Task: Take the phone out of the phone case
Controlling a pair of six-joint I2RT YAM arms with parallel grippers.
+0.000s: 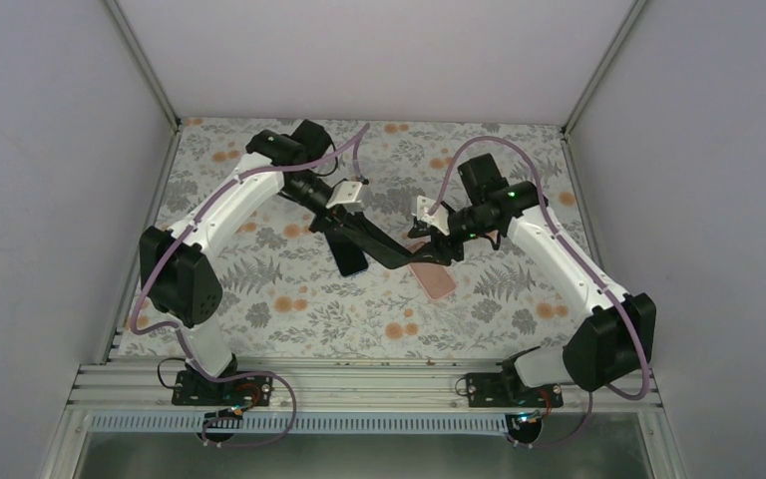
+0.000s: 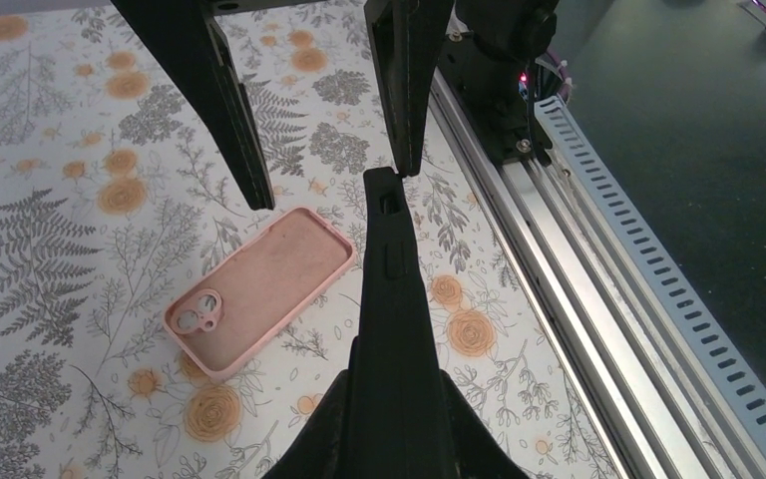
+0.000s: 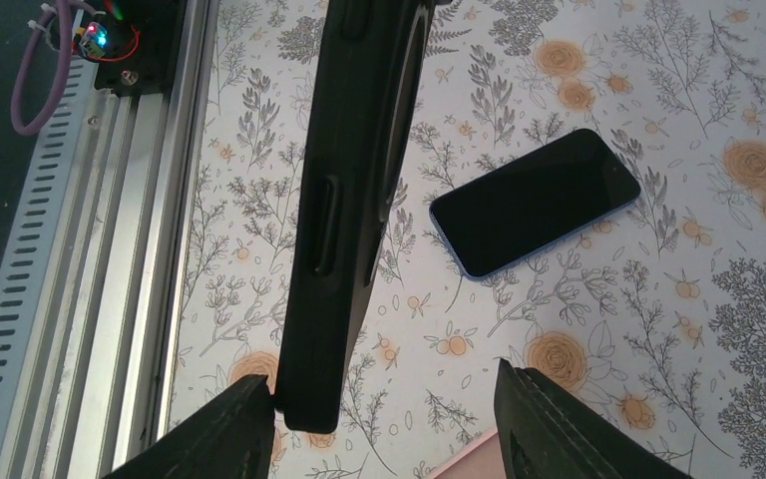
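Note:
My left gripper [image 2: 395,377] is shut on a black phone case [image 2: 389,269], held edge-on above the table; I cannot tell whether a phone sits inside it. The case's far end reaches between the fingers of my right gripper [image 3: 384,379], which is open. That end [image 3: 344,230] touches the left finger [image 3: 224,429], and the other finger stands well apart. A dark phone [image 3: 537,200] with a blue edge lies bare and flat on the table. In the top view the case [image 1: 391,249] spans from the left gripper [image 1: 355,226] to the right gripper [image 1: 437,241], with the phone [image 1: 351,261] below it.
An empty pink phone case [image 2: 259,289] [image 1: 436,279] lies open side up on the floral table mat [image 2: 50,249], under the right gripper. The aluminium rail [image 2: 569,259] and the arm bases run along the near edge. White walls enclose the table.

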